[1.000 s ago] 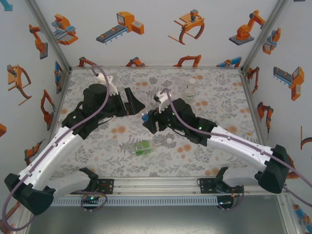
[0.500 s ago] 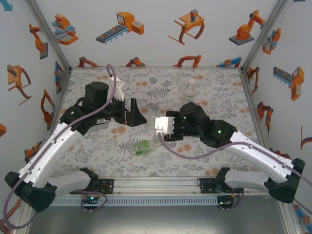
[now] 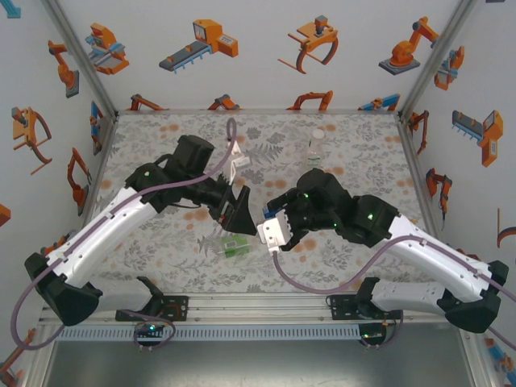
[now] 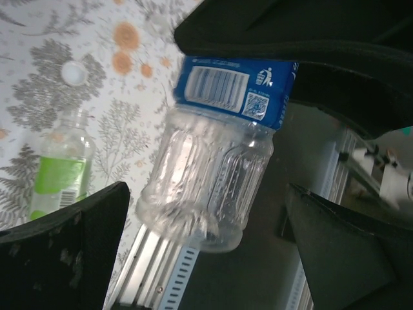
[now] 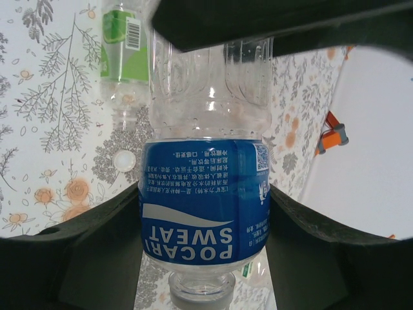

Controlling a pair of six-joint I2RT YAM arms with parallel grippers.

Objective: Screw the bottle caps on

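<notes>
Three bottles are in my box. Nearest me, a metal rail (image 3: 258,306) runs along the front edge of the flowery table (image 3: 363,161). Just past it the green-label bottle (image 3: 235,244) lies on its side, clear inside, with its mouth open. A loose white cap (image 4: 73,73) lies on the table near that mouth, not touching it.

Just behind the green-label bottle my two claws meet. My right claw (image 5: 206,213) pinches the blue-label bottle (image 4: 213,174) round its label, one finger on each side, and holds it up off the table. Its neck points back at my right wrist and its bottom points at my left claw (image 4: 206,200). It looks clear all through. My left claw is spread wide. The bottle's bottom sits between its fingers (image 4: 64,245), with a gap on both sides.

Farther back on the right, the tall bottle (image 3: 314,151) stands upright with a top cap (image 3: 319,134) on it, well apart from my arms. Bare table lies at the back left and along the right side. Picture walls (image 3: 258,56) stand at the left, the back and the right.
</notes>
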